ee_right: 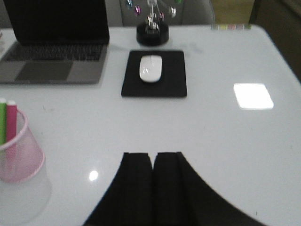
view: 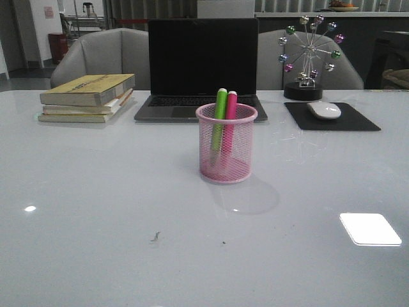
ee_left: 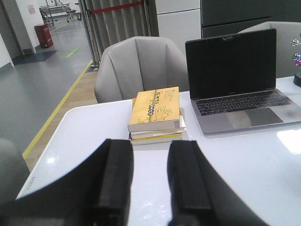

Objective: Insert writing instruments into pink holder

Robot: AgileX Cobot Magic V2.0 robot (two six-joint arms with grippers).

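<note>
The pink mesh holder (view: 226, 143) stands mid-table in the front view, upright. Inside it stand the green pen (view: 219, 119) and the pink-magenta pen (view: 229, 121), side by side, tops above the rim. The right wrist view shows the holder (ee_right: 19, 153) at its edge with the green pen (ee_right: 2, 120) and the pink pen (ee_right: 11, 117) in it. My right gripper (ee_right: 152, 155) is shut and empty, well off to the holder's side. My left gripper (ee_left: 150, 143) is open with nothing between its fingers, facing the books. Neither gripper shows in the front view.
A stack of books (view: 89, 97) lies at the back left, a dark laptop (view: 202, 67) behind the holder, a white mouse (view: 324, 110) on a black pad (view: 332, 117), and a ball ornament (view: 310, 57) at the back right. Grey chairs stand beyond the table.
</note>
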